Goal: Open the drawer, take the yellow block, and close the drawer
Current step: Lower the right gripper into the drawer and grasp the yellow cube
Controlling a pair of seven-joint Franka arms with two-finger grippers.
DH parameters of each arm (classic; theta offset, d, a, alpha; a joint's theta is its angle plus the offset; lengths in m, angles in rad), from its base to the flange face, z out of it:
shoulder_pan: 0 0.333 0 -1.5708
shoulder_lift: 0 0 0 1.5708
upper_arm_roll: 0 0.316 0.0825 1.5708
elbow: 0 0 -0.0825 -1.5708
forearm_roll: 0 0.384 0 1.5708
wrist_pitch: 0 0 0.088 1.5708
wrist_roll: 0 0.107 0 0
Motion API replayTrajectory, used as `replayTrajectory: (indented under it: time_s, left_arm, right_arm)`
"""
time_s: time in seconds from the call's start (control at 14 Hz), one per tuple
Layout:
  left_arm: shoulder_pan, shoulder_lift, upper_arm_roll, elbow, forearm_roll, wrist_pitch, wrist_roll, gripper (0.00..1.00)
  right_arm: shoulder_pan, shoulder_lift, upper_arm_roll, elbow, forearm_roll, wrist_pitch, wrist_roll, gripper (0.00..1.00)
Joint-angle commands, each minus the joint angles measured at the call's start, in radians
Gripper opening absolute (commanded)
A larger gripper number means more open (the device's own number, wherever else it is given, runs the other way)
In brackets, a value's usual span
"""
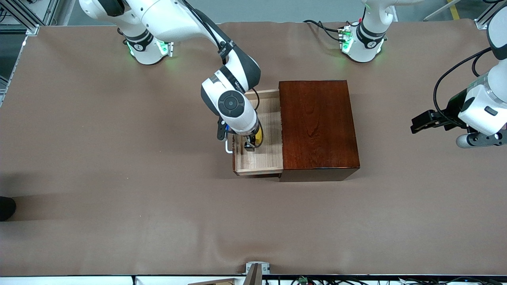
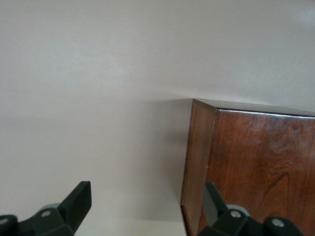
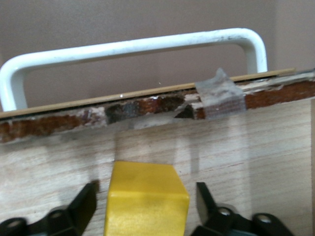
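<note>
The drawer [image 1: 259, 160] is pulled out of the dark reddish-brown wooden box [image 1: 317, 122] toward the right arm's end of the table. Its white handle [image 1: 228, 148] shows on the front. The yellow block [image 1: 258, 136] rests on the drawer floor. My right gripper [image 1: 251, 144] reaches down into the drawer. In the right wrist view the yellow block [image 3: 146, 204] sits between the fingers of the right gripper [image 3: 145, 196], with a narrow gap on each side, just inside the drawer front and its handle [image 3: 133, 46]. The left gripper [image 1: 422, 122] waits open in the air.
The brown table cover [image 1: 119, 178] spreads around the box. In the left wrist view the open left gripper [image 2: 146, 199] looks over a corner of the wooden box [image 2: 261, 167]. A small metal bracket [image 1: 257, 269] sits at the table edge nearest the front camera.
</note>
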Motion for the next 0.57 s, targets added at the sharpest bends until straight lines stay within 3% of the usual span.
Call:
replayTrajectory:
  time_s: [0.0,0.28,0.5]
  left_arm:
    - [-0.009,-0.007,0.000,-0.009,-0.005,0.009,-0.012,1.00]
    - [-0.015,0.015,-0.003,-0.006,-0.004,0.040,-0.012,1.00]
    - [-0.020,0.016,-0.006,-0.008,-0.004,0.040,-0.013,1.00]
  right_arm:
    - [0.000,-0.015,-0.010,-0.006,-0.019,0.016,0.016,0.00]
    - [0.000,-0.043,-0.012,0.013,-0.021,0.005,-0.012,0.00]
    - [-0.009,-0.130,-0.015,0.014,-0.022,-0.041,-0.096,0.00]
